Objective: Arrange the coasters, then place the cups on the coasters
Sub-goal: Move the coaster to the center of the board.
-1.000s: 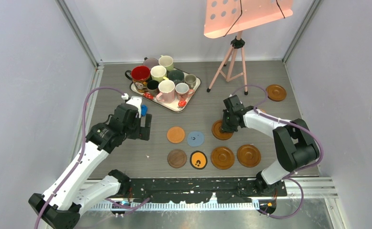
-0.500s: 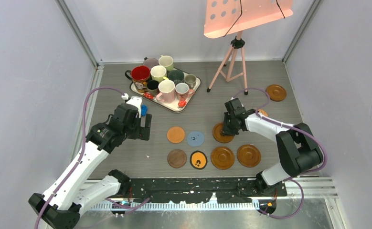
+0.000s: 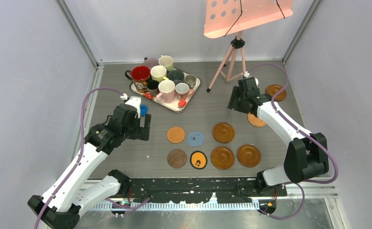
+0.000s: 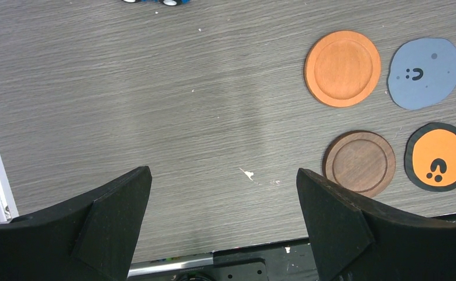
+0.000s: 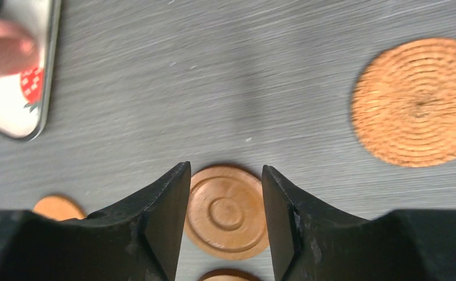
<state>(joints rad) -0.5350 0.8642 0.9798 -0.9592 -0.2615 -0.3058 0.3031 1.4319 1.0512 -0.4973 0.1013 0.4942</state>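
Observation:
Two rows of coasters lie in front of the arms: orange (image 3: 176,134), blue (image 3: 195,138) and glossy brown (image 3: 223,132) behind, dark wood (image 3: 177,158), black-and-orange (image 3: 198,160) and two glossy brown ones (image 3: 222,157) (image 3: 249,155) in front. A woven coaster (image 3: 257,119) and another brown coaster (image 3: 276,92) lie apart at the right. The cups (image 3: 166,89) stand crowded on the tray (image 3: 172,108). My right gripper (image 3: 235,102) (image 5: 225,199) hovers open and holds nothing, high above bare table behind the brown coaster (image 5: 228,211). My left gripper (image 3: 146,128) (image 4: 222,193) is wide open over bare table left of the orange coaster (image 4: 342,68).
A pink music stand on a tripod (image 3: 231,57) rises at the back right, close behind my right gripper. A small blue toy car (image 3: 144,110) sits by my left wrist. Grey walls close in the table on three sides.
My right gripper opened off the glossy brown coaster, left it in the back row, then rose and swung toward the back right. The left arm stayed still.

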